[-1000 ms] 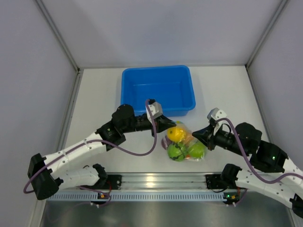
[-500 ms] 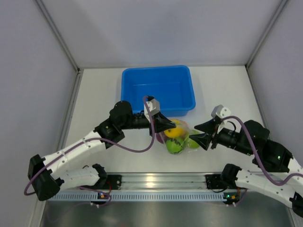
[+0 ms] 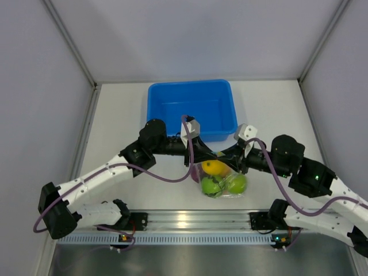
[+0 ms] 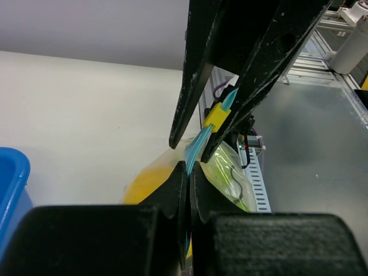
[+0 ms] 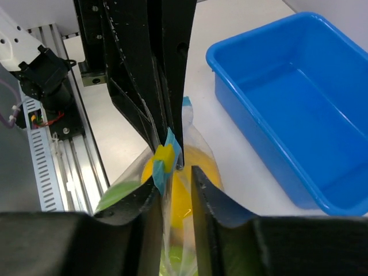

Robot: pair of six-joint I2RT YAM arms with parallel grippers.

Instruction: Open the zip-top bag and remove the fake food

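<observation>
Left hand (image 4: 188, 168) is clamped tight on the teal zipper strip (image 4: 198, 144) of the zip-top bag (image 3: 222, 179). Right hand (image 5: 175, 172) is narrow, straddling the strip at its yellow slider (image 5: 165, 155); we can't tell if it grips. The bag is just beside the blue tub (image 3: 192, 86), at its near wall, with the fake food (image 3: 214, 167) inside.

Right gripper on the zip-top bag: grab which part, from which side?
The yellow slider on the teal zipper strip of the zip-top bag, from the right, opposite the left gripper pinching that strip. The strip stands edge-up, so jaws can straddle it.
</observation>
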